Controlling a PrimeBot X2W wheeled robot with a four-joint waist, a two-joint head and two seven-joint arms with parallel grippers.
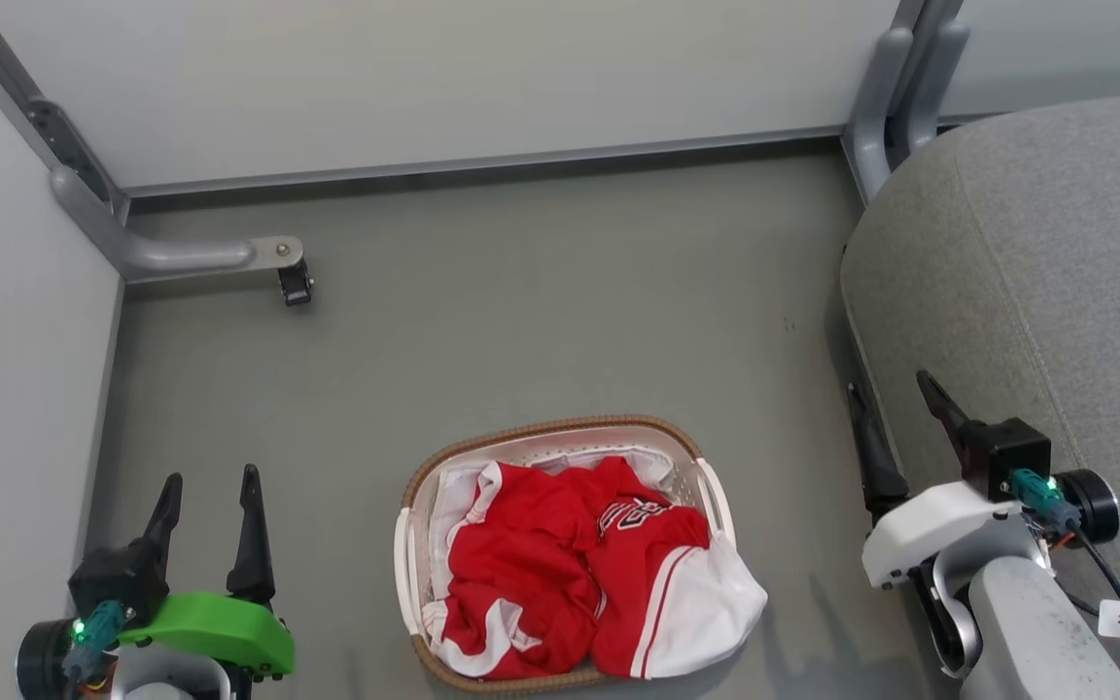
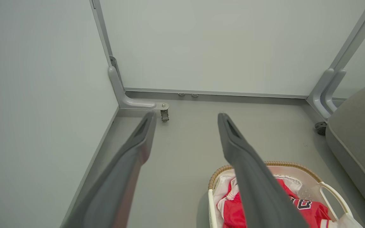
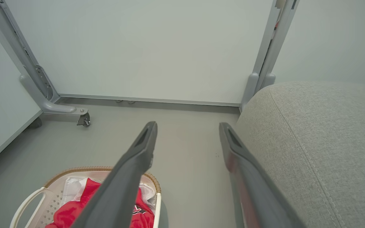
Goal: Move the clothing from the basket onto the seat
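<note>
Clothing in basket | seat by right hand, apart | left hand apart | caster beyond

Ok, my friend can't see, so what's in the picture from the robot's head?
A white basket holding red clothing sits on the grey floor, low in the middle, between the robot's open left gripper and open right gripper. A big grey seat fills the right side, next to the right gripper.

bare floor around basket, seat at right — caster foot far left
</note>
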